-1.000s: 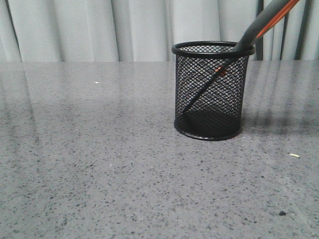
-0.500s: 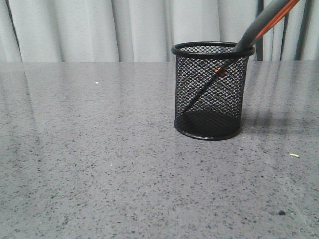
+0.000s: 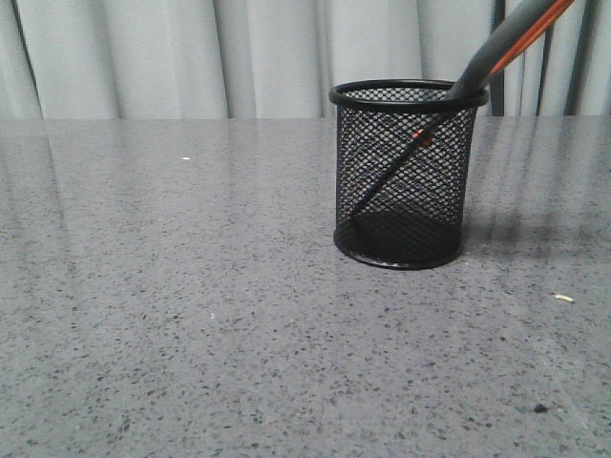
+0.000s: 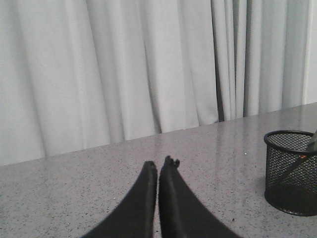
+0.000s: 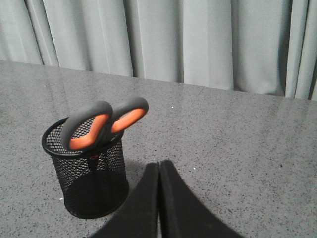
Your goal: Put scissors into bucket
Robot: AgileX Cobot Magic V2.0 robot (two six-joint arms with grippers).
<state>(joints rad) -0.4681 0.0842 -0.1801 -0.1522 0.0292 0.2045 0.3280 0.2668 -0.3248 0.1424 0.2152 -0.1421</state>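
The black wire-mesh bucket (image 3: 405, 176) stands upright on the grey table, right of centre in the front view. The scissors (image 3: 496, 52) sit inside it, blades down, leaning to the right, with the grey and orange handles sticking out over the rim. The right wrist view shows the bucket (image 5: 89, 181) and the scissors' handles (image 5: 101, 124) above its rim. The left wrist view shows the bucket (image 4: 292, 173) at its edge. My left gripper (image 4: 158, 166) is shut and empty, apart from the bucket. My right gripper (image 5: 159, 166) is shut and empty, beside the bucket. Neither gripper shows in the front view.
The grey speckled table (image 3: 191, 305) runs back to pale curtains (image 3: 191, 57). A small pale scrap (image 3: 564, 299) and a dark speck (image 3: 540, 408) lie at the front right.
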